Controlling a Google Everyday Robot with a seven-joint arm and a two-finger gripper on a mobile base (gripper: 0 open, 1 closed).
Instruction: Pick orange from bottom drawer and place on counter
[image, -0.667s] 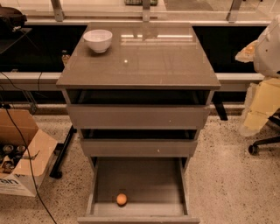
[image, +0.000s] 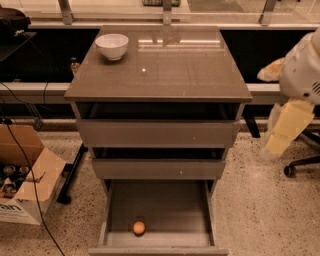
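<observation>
The orange (image: 139, 227) lies on the floor of the open bottom drawer (image: 159, 210), near its front edge and left of centre. The counter (image: 165, 70) is the glossy grey-brown top of the cabinet. My gripper (image: 280, 135) hangs at the right edge of the view, beside the cabinet at about the height of the top drawer, far from the orange. It hangs off the white arm (image: 305, 70) and holds nothing that I can see.
A white bowl (image: 112, 46) stands at the counter's back left corner. The two upper drawers (image: 158, 134) are pulled out a little. An open cardboard box (image: 25, 175) and cables lie on the floor to the left. An office chair base (image: 300, 166) is at the right.
My gripper has shifted slightly left and down beside the cabinet. The orange, drawers and bowl have not moved.
</observation>
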